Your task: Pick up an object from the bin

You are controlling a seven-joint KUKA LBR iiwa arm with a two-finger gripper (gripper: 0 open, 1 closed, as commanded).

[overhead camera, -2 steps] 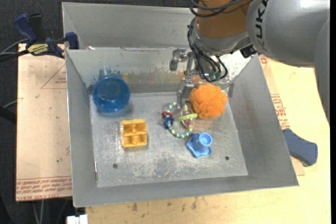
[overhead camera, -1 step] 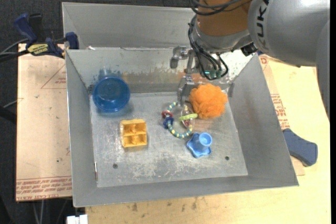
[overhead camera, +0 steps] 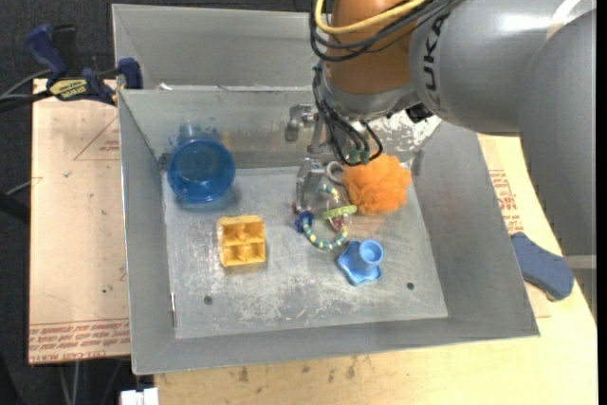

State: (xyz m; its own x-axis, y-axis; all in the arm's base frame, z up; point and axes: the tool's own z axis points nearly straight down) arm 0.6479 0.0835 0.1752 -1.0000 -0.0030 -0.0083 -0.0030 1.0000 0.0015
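We see the gripper (overhead camera: 308,202) lowered into the middle of the grey metal bin (overhead camera: 285,313), hanging from the arm's orange-capped wrist, which reaches in from the right. Its tip is close above the bin floor, at the upper left edge of a small beaded ring (overhead camera: 328,230). The ring is a loop of pale green and teal beads with one dark blue bead on its left side, and it lies flat near the bin's centre. We cannot tell how far the gripper is open, nor whether it has hold of anything, because its metal parts overlap the beads from this angle.

Just to the right of the gripper, touching or nearly touching the ring's upper right side, sits a fuzzy orange ball (overhead camera: 379,186). Below the ring, just beside it, lies a small blue plastic cup-shaped toy (overhead camera: 360,262) with its opening facing up and to the right. A yellow studded building block (overhead camera: 242,242) lies to the left, apart from the ring. A blue plastic cup (overhead camera: 201,173) stands against the bin's left wall, well apart from the gripper.
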